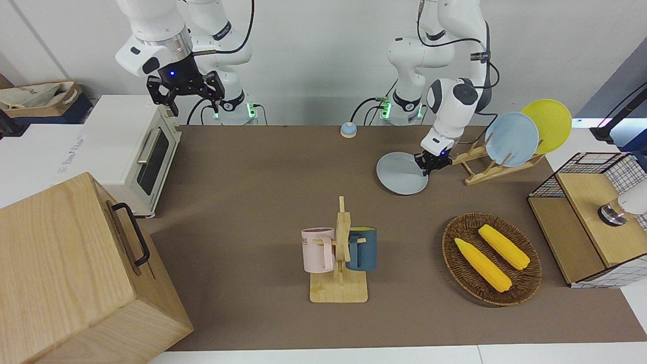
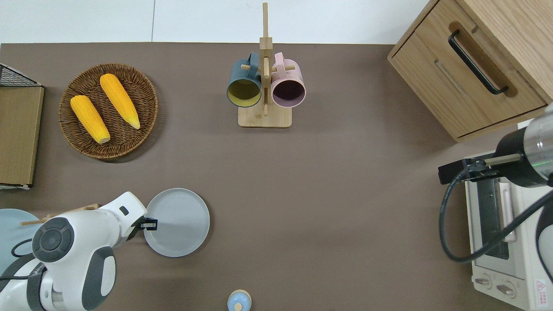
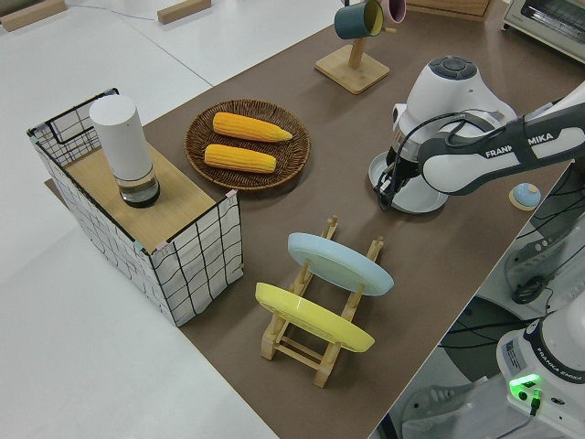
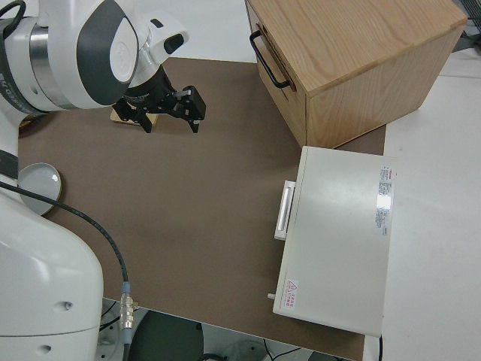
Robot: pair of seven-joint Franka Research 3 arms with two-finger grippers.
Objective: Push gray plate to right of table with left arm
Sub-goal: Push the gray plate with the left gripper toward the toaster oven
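Bright, even overhead light floods the desk (image 1: 252, 202); shadows fall soft and short, with all views sharp.

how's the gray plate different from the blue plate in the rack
The gray plate lies flat on the table; the blue plate stands on edge in the wooden rack. The gray plate is a paler gray-blue; the blue plate is a clearer light blue. The left pincer is at the gray plate's rim, while nothing but the rack touches the blue plate. Both are round and look similar in size.
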